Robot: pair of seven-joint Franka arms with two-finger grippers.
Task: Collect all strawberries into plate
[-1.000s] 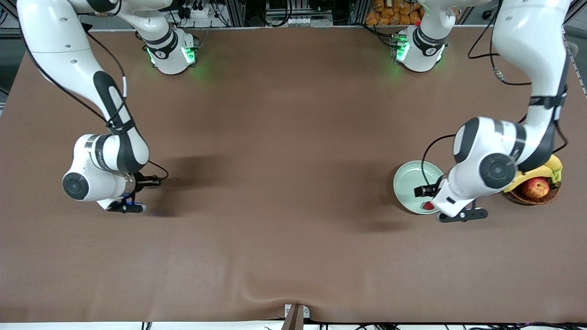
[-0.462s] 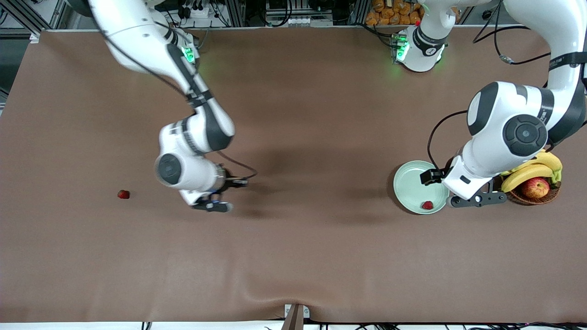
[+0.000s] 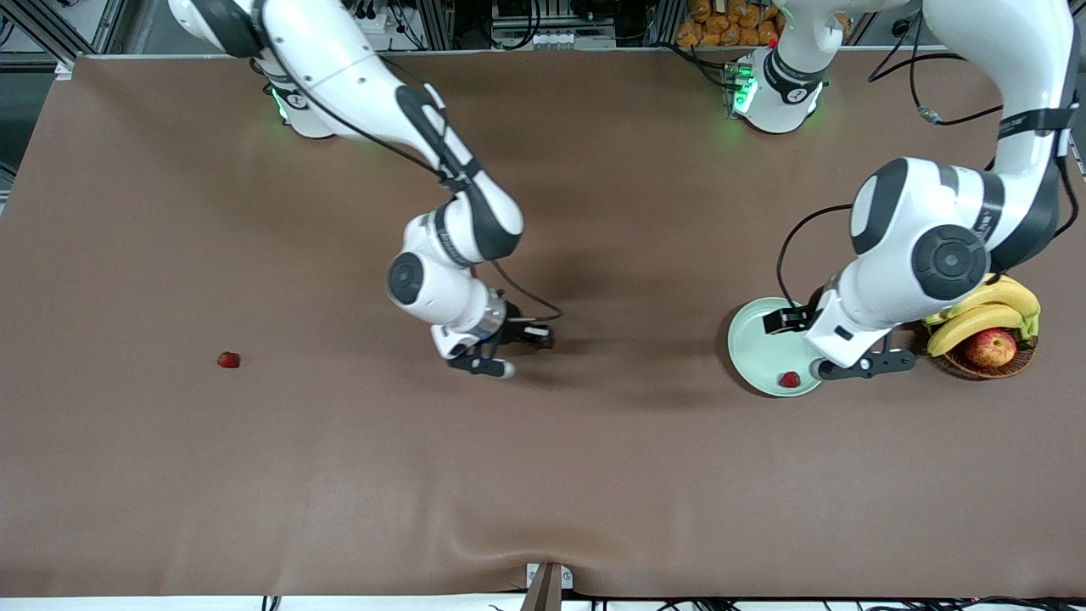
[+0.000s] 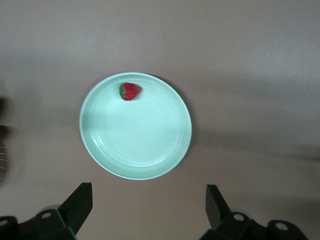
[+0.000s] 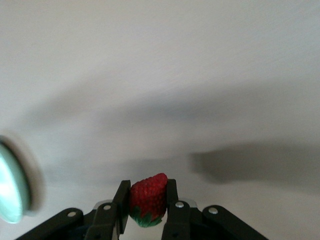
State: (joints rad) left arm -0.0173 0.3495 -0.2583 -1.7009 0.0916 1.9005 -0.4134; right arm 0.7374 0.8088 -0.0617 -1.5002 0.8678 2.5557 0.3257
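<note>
The pale mint-green plate point(image 3: 758, 339) lies toward the left arm's end of the table, with one strawberry point(image 3: 790, 379) on it by the rim nearest the front camera. In the left wrist view the plate point(image 4: 140, 145) and its strawberry point(image 4: 129, 91) show clearly. My left gripper point(image 3: 859, 366) hovers open and empty beside the plate point(image 4: 148, 197). My right gripper point(image 3: 488, 366) is over the middle of the table, shut on a second strawberry point(image 5: 148, 199). A third strawberry point(image 3: 227, 360) lies on the table toward the right arm's end.
A brown wicker basket point(image 3: 963, 366) with bananas point(image 3: 984, 310) and a red-yellow apple point(image 3: 991, 347) stands beside the plate, at the left arm's end of the table. The brown tablecloth has a fold near the front edge. The plate's rim point(image 5: 10, 185) shows in the right wrist view.
My right arm has swung from the right arm's end of the table to the middle, uncovering the lone strawberry. My left gripper has risen a little, staying open.
</note>
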